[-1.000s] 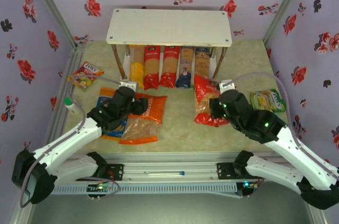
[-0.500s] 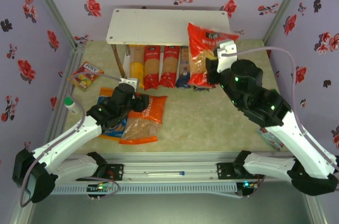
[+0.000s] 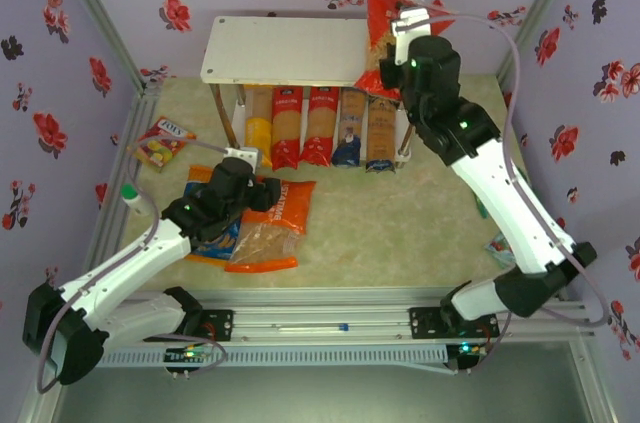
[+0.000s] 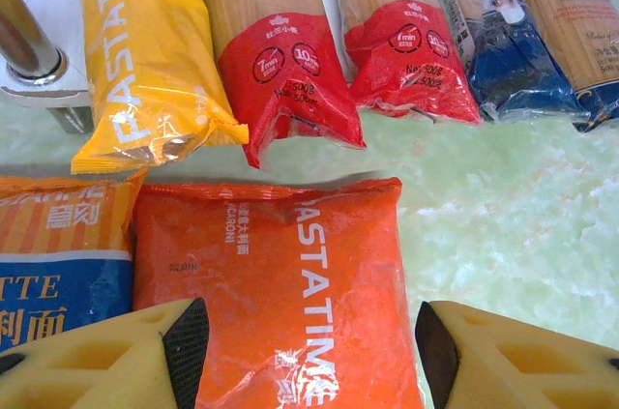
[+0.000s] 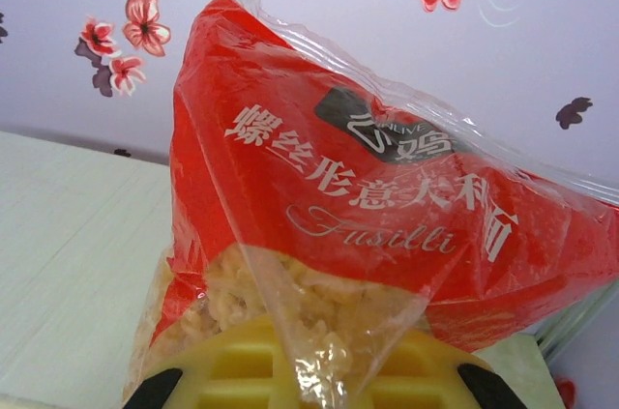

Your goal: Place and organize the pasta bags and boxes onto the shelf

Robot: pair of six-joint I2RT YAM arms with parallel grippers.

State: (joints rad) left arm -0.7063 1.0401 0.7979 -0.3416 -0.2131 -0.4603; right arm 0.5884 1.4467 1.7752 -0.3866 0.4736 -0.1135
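Up off the table has gone the red bag, now over the right end of the shelf, pinched tight in the right gripper. Five spaghetti packs lie side by side under the top board. The orange bag and the blue-orange bag wait on the table, with the left gripper above the orange one, jaws apart. Past halfway, I'd say.
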